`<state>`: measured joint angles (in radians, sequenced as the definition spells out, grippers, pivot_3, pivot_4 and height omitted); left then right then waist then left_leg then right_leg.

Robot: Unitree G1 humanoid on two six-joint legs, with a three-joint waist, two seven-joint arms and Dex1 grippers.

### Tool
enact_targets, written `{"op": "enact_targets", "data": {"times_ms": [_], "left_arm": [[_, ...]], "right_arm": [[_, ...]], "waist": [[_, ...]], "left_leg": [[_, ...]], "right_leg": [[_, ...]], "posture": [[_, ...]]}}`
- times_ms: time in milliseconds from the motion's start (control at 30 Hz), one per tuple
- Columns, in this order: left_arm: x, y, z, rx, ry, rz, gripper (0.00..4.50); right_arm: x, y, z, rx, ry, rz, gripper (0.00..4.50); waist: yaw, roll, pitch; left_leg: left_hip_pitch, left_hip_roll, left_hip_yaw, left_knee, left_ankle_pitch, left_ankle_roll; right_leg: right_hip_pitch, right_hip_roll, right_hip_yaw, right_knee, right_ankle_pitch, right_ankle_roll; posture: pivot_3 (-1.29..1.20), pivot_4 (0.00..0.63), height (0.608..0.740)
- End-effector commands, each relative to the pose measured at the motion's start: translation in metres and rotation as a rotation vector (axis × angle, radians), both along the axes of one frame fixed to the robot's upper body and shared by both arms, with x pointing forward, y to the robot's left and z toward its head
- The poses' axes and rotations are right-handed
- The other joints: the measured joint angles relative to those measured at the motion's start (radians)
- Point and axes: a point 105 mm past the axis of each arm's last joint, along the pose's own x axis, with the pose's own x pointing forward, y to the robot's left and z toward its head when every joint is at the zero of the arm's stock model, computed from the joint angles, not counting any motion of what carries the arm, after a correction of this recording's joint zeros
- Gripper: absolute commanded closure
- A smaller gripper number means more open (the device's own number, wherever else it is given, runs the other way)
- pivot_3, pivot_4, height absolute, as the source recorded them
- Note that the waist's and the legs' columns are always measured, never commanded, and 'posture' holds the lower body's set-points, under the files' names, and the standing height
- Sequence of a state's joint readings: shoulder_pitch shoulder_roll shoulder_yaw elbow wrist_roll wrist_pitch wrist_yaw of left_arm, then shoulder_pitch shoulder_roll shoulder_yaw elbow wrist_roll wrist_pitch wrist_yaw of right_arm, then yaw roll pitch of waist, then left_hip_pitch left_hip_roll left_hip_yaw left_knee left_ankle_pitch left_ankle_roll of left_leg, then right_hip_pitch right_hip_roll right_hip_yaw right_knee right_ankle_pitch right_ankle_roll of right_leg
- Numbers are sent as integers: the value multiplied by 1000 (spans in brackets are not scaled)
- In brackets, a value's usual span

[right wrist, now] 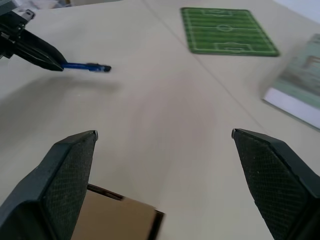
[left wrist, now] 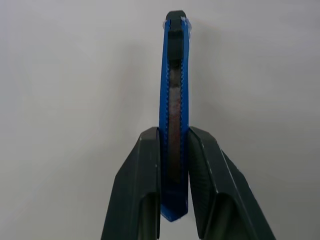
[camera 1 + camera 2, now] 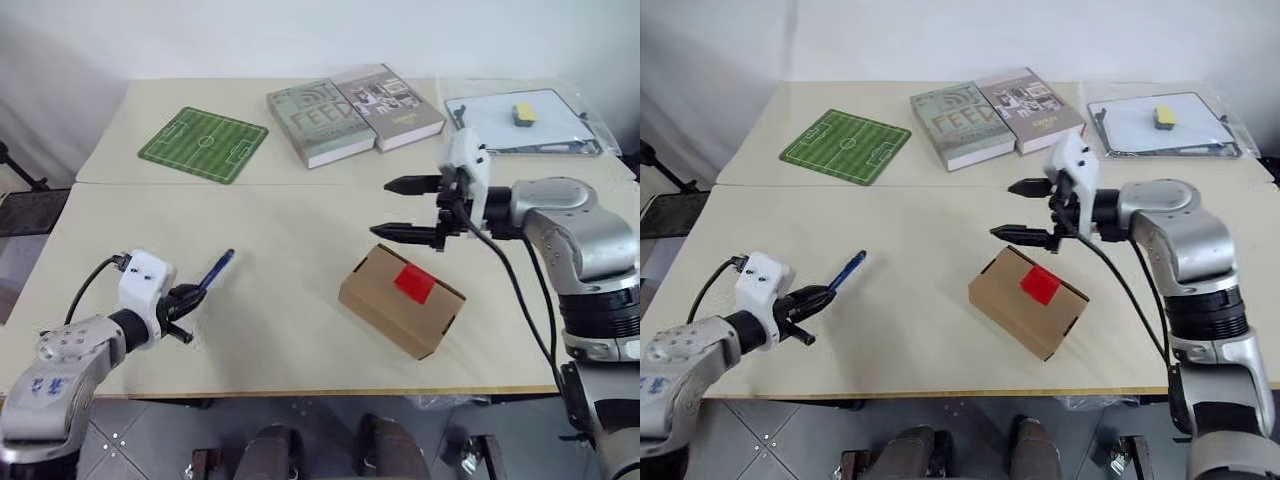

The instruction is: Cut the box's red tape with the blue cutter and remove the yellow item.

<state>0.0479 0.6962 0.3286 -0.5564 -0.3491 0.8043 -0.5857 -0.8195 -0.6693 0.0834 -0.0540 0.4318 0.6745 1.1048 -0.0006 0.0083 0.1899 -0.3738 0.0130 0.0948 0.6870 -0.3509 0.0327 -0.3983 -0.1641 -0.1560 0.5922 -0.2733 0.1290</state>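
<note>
The cutter is in hand and the cut is not yet begun: the left gripper [image 3: 185, 300], at the near left of the table [image 3: 280, 340], is clamped narrowly on the blue cutter [image 3: 216, 270], whose free end juts up and toward the far right, clear of the tabletop. In the left wrist view the two black fingers [image 2: 142, 190] squeeze the blue body from both sides, with its dark slider and tip rising between them. The box [image 3: 402, 300] lies closed at the near right, well apart from the cutter, turned at an angle to the table edge, and the red tape [image 3: 414, 283] sits on its top face, unbroken as far as can be seen. The right gripper [image 3: 408, 208] hovers just beyond the box's far edge with its jaws spread wide and nothing between them, pointing left. The next move, by my judgement, calls for carrying the cutter rightward across the table to the tape while the right gripper comes down to steady the box. The yellow item, presumably inside, is hidden by the closed flaps. At the far right a white board in clear plastic wrap holds a small yellow-and-grey eraser [image 3: 524, 112]; two books [image 3: 350, 115] and a green football-pitch mat [image 3: 203, 144] lie further left along the far side.
</note>
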Motion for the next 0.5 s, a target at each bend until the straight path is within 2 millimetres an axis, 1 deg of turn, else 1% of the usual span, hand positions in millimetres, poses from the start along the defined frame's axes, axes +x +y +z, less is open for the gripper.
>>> {"op": "enact_targets", "data": {"times_ms": [33,100,167,233,300,367,433,500], "left_arm": [[-14,-15,9,83,-60,-176,3940],[-21,-18,5,109,-57,-234,3940],[-34,-26,-3,130,-21,-328,3940],[-40,-30,-8,139,-8,-372,3940],[-46,-33,-16,145,20,-407,3940],[-50,-35,-22,146,49,-432,3940],[-54,-36,-32,164,68,-452,4071],[-55,-36,-43,186,89,-460,4071]], "right_arm": [[-18,21,11,15,-35,100,0],[-25,30,6,-5,-26,138,0],[-39,40,-12,-87,-14,217,0],[-48,46,-23,-130,-7,265,0],[-52,54,-33,-166,-16,301,0],[-55,60,-40,-185,-25,326,0],[-58,70,-46,-205,-31,352,0],[-61,84,-51,-211,-53,384,0]], "waist": [[-1,0,0],[-2,1,0],[-2,1,0],[-1,1,0],[0,1,0],[-2,1,0],[-2,1,0],[-3,1,0]], "left_leg": [[0,0,0,0,0,0],[0,0,0,-1,0,0],[0,0,1,-1,0,0],[0,0,0,-2,-1,1],[0,0,0,-3,-1,1],[-1,0,1,-2,-1,1],[0,0,2,-3,-1,2],[0,0,2,-3,-1,2]], "right_leg": [[0,0,0,0,0,0],[0,0,0,0,0,0],[-1,0,0,0,0,0],[-1,0,-1,0,0,0],[-2,0,-1,0,0,0],[-2,0,-1,0,0,0],[-3,0,-1,0,0,0],[-3,0,-1,0,0,0]], "posture": [[0,150,740],[0,150,740],[0,150,740],[0,150,740],[0,150,740],[0,150,740],[0,150,740],[0,150,740]]}}
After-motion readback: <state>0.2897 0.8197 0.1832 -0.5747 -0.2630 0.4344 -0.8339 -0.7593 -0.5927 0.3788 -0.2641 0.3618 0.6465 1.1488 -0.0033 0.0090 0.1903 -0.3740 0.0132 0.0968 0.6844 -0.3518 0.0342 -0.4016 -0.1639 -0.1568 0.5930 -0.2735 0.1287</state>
